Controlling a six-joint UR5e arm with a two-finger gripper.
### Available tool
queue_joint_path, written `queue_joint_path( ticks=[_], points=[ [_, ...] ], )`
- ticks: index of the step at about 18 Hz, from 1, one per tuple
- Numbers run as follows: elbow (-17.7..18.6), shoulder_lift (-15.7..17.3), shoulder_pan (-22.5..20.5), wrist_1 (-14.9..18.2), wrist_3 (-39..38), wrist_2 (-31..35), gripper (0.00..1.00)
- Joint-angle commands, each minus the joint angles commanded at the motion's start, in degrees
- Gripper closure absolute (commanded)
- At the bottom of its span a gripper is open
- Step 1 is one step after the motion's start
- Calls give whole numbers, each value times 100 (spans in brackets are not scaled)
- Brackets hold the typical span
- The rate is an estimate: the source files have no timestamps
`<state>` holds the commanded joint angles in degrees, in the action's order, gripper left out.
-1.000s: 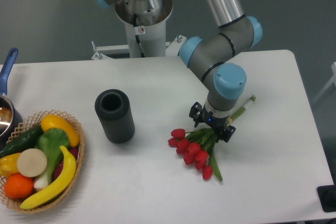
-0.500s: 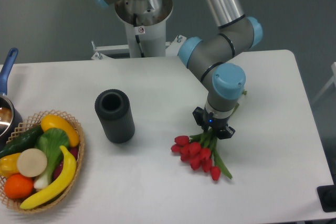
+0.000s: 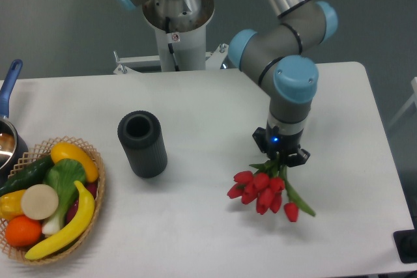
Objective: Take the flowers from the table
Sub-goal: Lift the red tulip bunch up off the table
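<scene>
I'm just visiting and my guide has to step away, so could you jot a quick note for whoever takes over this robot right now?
Gripper: shut on the flowers, holding them by the stems, red heads hanging down and out.
Flowers: the bunch looks clear of the table, though the single view cannot confirm every tip is off.
Done: the grasp and, apparently, the lift.
Left: probably just raising a little more to be sure.
Nearby, untouched: a black cylinder to the left and a basket of fruit and vegetables at the far left edge.
</scene>
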<state>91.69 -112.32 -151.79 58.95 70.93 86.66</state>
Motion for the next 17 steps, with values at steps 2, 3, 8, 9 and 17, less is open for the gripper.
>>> queue_joint_path(
  ticks=[2, 3, 8, 9, 17],
  points=[
    [-404, -18, 0, 623, 26, 9, 90],
    [-597, -26, 0, 922, 52, 9, 90],
    [-1074, -35, -175, 1654, 79, 0, 89],
    [-1074, -18, -219, 1690, 88, -9, 89],
    [-942, 114, -404, 1769, 290, -26, 88]
  ],
)
